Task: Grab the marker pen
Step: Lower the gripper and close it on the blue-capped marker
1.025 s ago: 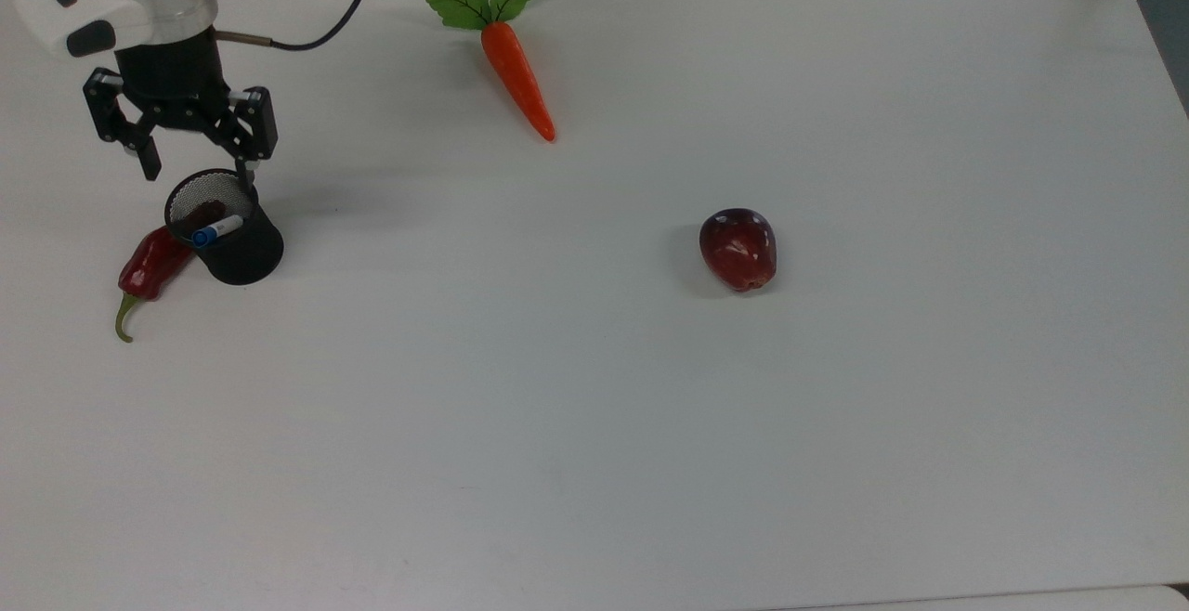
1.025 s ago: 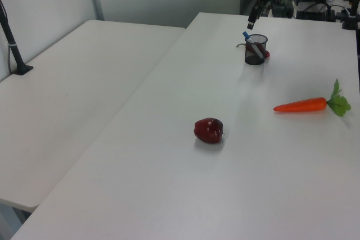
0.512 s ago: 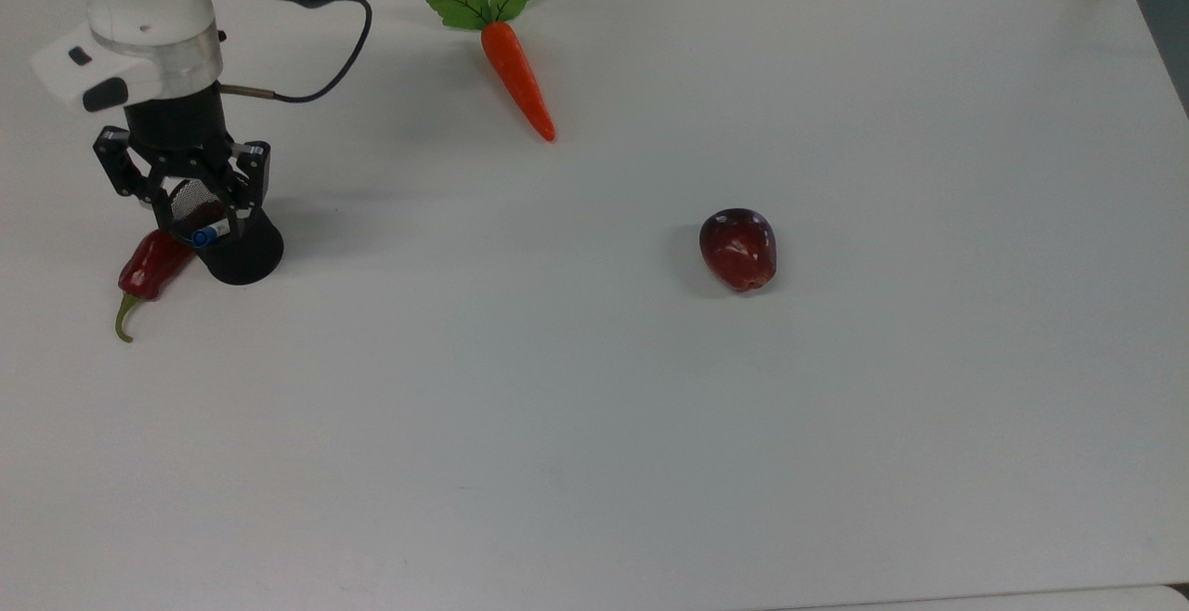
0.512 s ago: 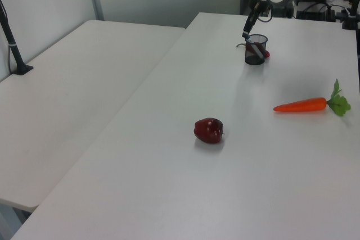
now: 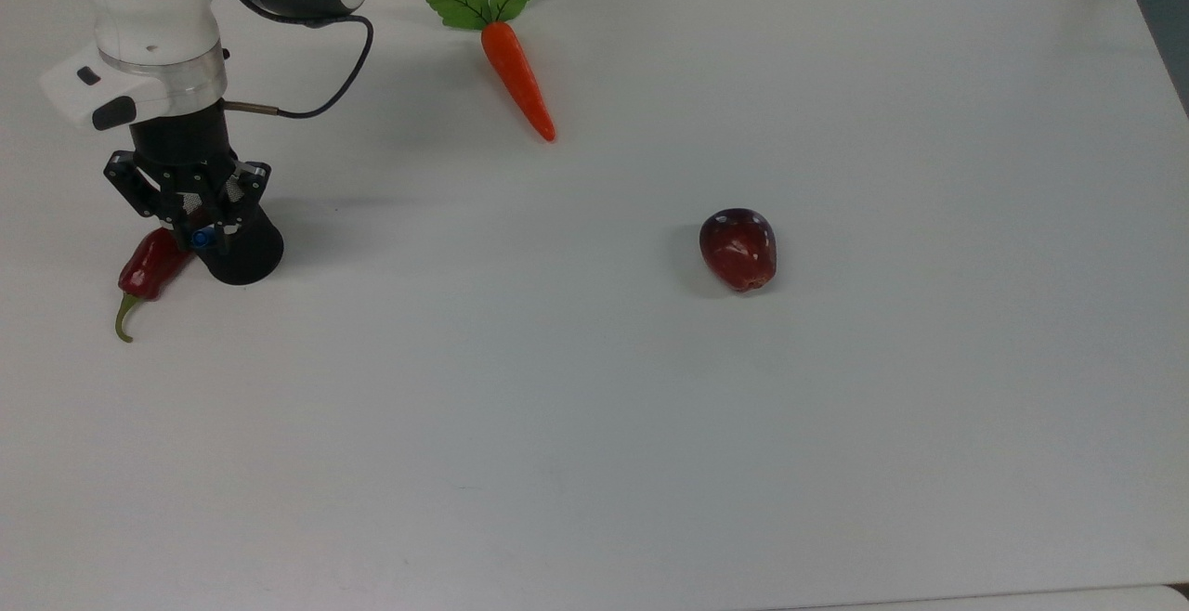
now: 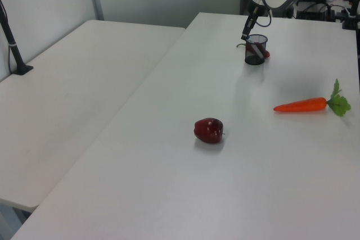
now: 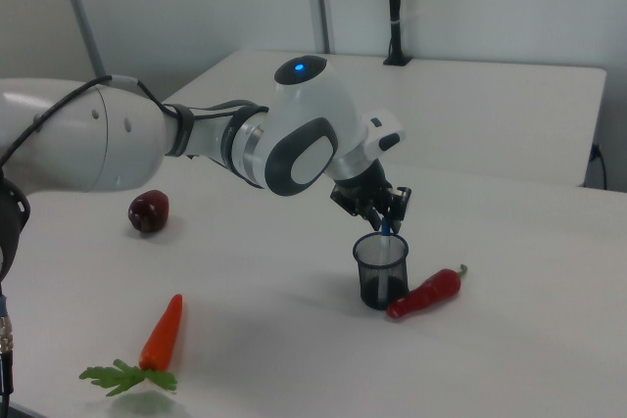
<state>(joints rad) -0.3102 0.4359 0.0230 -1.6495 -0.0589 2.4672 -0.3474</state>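
In the top view, the gripper [image 5: 198, 227] hangs directly over the black mesh cup [image 5: 243, 257] near the top view's left edge of the white table [image 5: 650, 407], its fingers drawn in close on either side of the blue cap of the marker pen [image 5: 200, 238], which stands inside the cup; whether they are pressing on the cap cannot be told. A dark red chilli pepper [image 5: 144, 269] lies against the cup, a carrot [image 5: 518, 80] lies farther back, and a red apple [image 5: 738, 249] sits well apart. In the left view, the gripper [image 6: 247, 31] is at the cup [image 6: 255, 50], where the pen [image 6: 256, 48] leans. In the right view, the gripper [image 7: 384, 221] sits at the cup's [image 7: 380, 273] rim with the pen's blue top between the fingers.
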